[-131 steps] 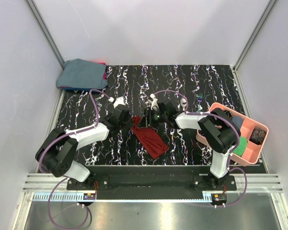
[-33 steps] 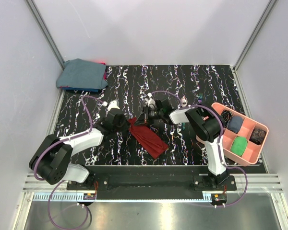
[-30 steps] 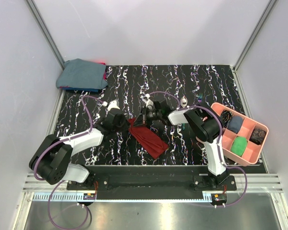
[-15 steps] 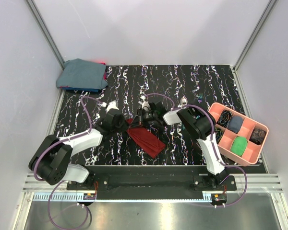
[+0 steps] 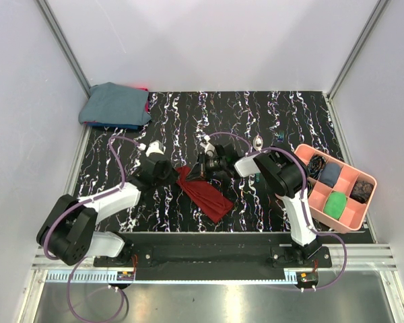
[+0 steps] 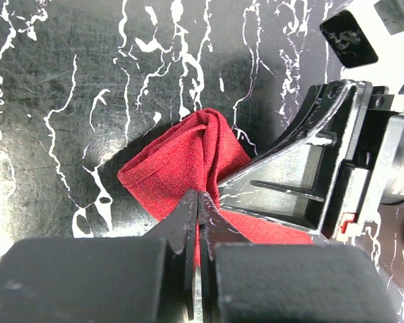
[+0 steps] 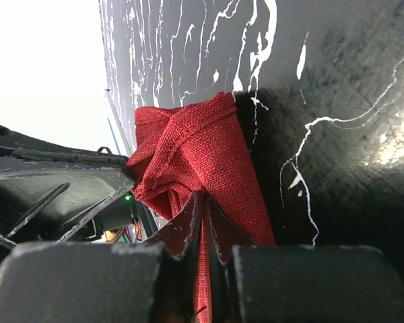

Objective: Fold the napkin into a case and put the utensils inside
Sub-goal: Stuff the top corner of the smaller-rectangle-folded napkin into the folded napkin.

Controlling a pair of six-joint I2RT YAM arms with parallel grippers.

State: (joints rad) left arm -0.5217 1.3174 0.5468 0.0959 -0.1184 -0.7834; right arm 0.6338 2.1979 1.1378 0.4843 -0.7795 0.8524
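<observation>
The left gripper (image 6: 196, 202) is pinched shut on one bunched end of the napkin (image 5: 207, 195). The dark red cloth lies folded on the marbled table (image 5: 155, 121), trailing toward the near edge. Just beside it, the right gripper (image 7: 203, 205) is clamped on the same end. A spoon (image 5: 257, 142) lies apart to the right, near the pink tray (image 5: 352, 214).

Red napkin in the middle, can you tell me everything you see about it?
The napkin is dark red, thin woven cloth, folded into a long narrow strip lying slantwise on the black marbled table. Its far end is bunched into wrinkly folds, pinched from both sides: the left gripper and the right gripper are each shut on it there. The near end lies flat, pointing toward the arms' bases.
</observation>
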